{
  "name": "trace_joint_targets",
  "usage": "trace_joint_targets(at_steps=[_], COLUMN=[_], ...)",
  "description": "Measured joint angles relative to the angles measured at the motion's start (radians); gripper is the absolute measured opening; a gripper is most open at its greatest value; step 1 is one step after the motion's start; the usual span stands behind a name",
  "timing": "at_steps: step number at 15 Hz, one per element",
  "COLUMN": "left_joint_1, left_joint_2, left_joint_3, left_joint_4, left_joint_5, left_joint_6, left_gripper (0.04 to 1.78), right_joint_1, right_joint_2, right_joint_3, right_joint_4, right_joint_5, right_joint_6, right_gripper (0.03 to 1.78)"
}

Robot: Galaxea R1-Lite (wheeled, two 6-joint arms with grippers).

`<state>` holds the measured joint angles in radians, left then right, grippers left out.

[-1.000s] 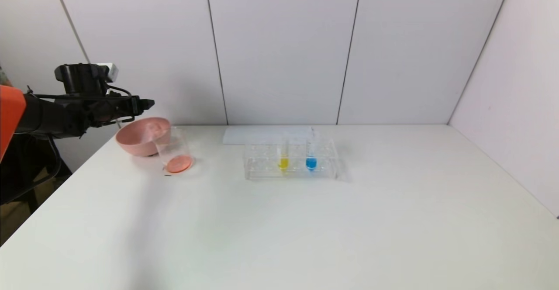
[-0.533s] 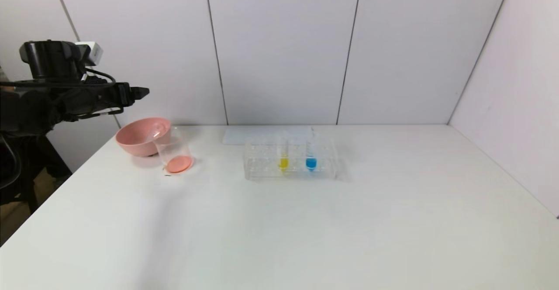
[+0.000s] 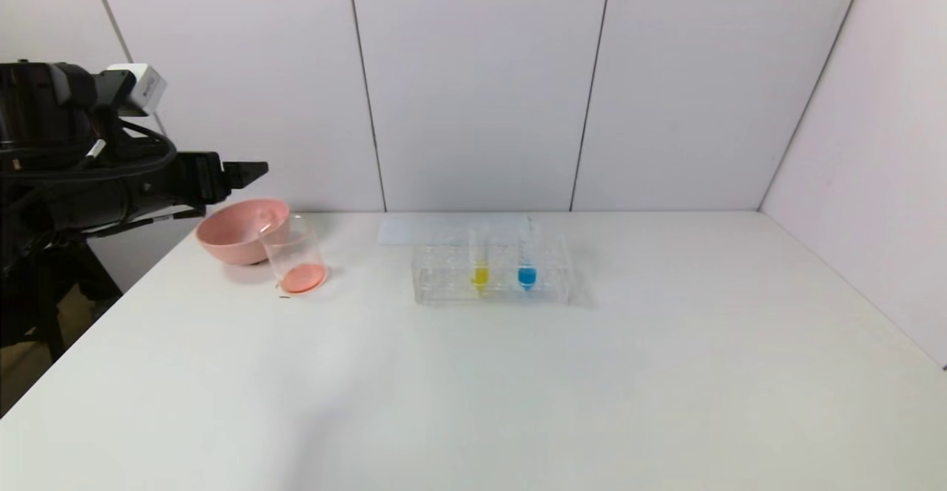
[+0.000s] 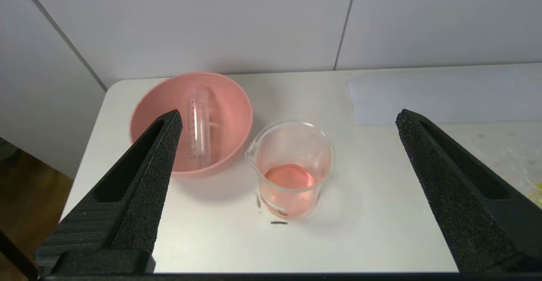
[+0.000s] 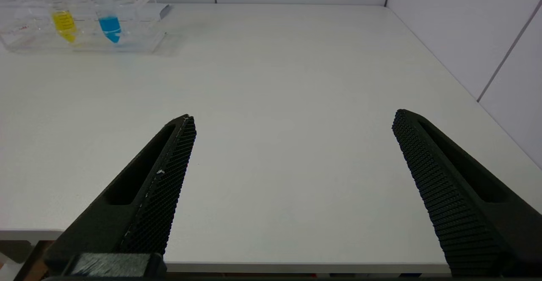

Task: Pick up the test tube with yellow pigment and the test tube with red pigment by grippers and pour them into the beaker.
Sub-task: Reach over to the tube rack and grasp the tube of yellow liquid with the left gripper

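The test tube with yellow pigment (image 3: 480, 260) stands upright in the clear rack (image 3: 444, 288), and also shows in the right wrist view (image 5: 63, 20). No tube with red liquid shows. An empty clear tube (image 4: 199, 128) lies in the pink bowl (image 4: 161, 99). The beaker (image 3: 297, 260) stands beside the bowl and holds red-pink liquid (image 4: 290, 177). My left gripper (image 3: 248, 173) is open and empty, raised off the table's left side, in front of the bowl; in its wrist view (image 4: 288, 114) it looks down on bowl and beaker. My right gripper (image 5: 294, 115) is open and empty over the table's near edge.
A tube with blue liquid (image 3: 527, 260) stands in the rack next to the yellow one. A flat pale sheet (image 3: 414, 231) lies behind the rack. Wall panels close the back and the right side. The white table (image 3: 518, 402) is bare in front.
My left arm has drawn back toward the front and risen away from above the bowl. Bowl, beaker and rack have not moved.
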<state>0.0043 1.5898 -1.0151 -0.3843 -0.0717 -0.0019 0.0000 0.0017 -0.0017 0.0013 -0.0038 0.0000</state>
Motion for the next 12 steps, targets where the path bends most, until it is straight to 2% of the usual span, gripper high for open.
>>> trace_joint_targets(at_steps=[4, 6, 9, 12], left_joint_1=[-0.043, -0.06, -0.1, -0.151], left_joint_2=[-0.117, -0.161, -0.217, -0.256], left_joint_3=[0.132, 0.194, 0.297, 0.374], left_joint_4=[-0.013, -0.062, -0.177, -0.204], left_joint_5=[-0.002, -0.008, -0.059, -0.106], left_joint_6=[-0.002, 0.002, 0.002, -0.001], left_gripper=[1.76, 1.76, 1.76, 1.76], right_joint_1=[0.0, 0.0, 0.0, 0.0], right_joint_2=[0.0, 0.0, 0.0, 0.0], right_joint_3=[0.0, 0.0, 0.0, 0.0], right_joint_4=[0.0, 0.0, 0.0, 0.0], right_joint_5=[0.0, 0.0, 0.0, 0.0], right_joint_6=[0.0, 0.0, 0.0, 0.0], right_gripper=[1.7, 1.7, 1.7, 1.7])
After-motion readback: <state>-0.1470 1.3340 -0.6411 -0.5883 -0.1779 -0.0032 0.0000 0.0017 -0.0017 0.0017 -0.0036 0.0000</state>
